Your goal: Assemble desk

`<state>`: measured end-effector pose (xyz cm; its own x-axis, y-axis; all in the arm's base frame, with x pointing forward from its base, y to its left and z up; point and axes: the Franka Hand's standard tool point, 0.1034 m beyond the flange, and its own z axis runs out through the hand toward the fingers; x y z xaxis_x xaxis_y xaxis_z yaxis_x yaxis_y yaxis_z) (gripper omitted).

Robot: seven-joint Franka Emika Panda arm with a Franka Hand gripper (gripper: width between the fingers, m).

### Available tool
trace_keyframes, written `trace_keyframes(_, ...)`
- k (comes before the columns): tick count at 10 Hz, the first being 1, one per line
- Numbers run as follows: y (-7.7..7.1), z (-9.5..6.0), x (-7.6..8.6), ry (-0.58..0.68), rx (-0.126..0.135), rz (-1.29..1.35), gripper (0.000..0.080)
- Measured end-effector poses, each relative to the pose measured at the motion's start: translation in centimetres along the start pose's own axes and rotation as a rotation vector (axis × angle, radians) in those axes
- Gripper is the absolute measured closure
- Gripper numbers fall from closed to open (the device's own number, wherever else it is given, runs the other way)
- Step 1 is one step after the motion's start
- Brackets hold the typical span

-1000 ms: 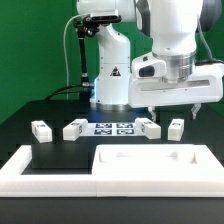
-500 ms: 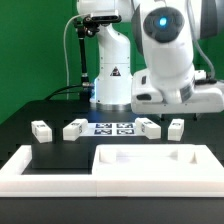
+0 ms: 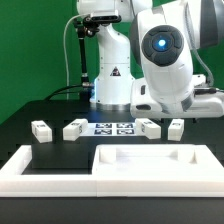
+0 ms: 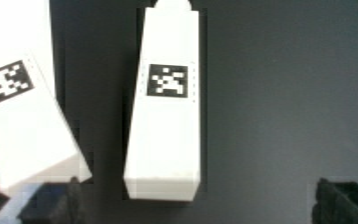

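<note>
The white desk tabletop (image 3: 150,158) lies at the front of the table, raised rims up. Four short white legs lie in a row behind it (image 3: 40,130) (image 3: 74,128) (image 3: 148,126) (image 3: 176,127). In the wrist view, one leg (image 4: 172,100) with a square marker lies lengthwise below the gripper (image 4: 206,203), its near end between the dark fingertips (image 4: 59,200). A second leg (image 4: 19,100) lies beside it, outside the fingers. The gripper is open and empty, above the legs. In the exterior view the arm (image 3: 165,60) hides the fingers.
The marker board (image 3: 110,127) lies between the two pairs of legs. A long low white wall with turned-up ends (image 3: 45,166) lies along the front, at the exterior view's left. The robot base (image 3: 110,75) stands behind the legs.
The arm has swung and lowered toward the exterior view's right. Its open fingers, visible a second ago above the right pair of legs, are now hidden behind the arm.
</note>
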<state>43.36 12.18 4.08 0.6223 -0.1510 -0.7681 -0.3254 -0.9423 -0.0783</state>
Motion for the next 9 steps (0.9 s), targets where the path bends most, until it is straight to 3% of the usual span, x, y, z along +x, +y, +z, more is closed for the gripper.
trace_keyframes(2, 0.0, 1.6, -0.4, -0.053, -0.006, 0.026, 0.0151)
trace_keyframes(7, -0.2, 2.1, -0.5, -0.064, 0.004, 0.039, 0.0151)
trace_keyframes(9, -0.5, 4.2, -1.0, -0.073, -0.014, 0.039, 0.0151)
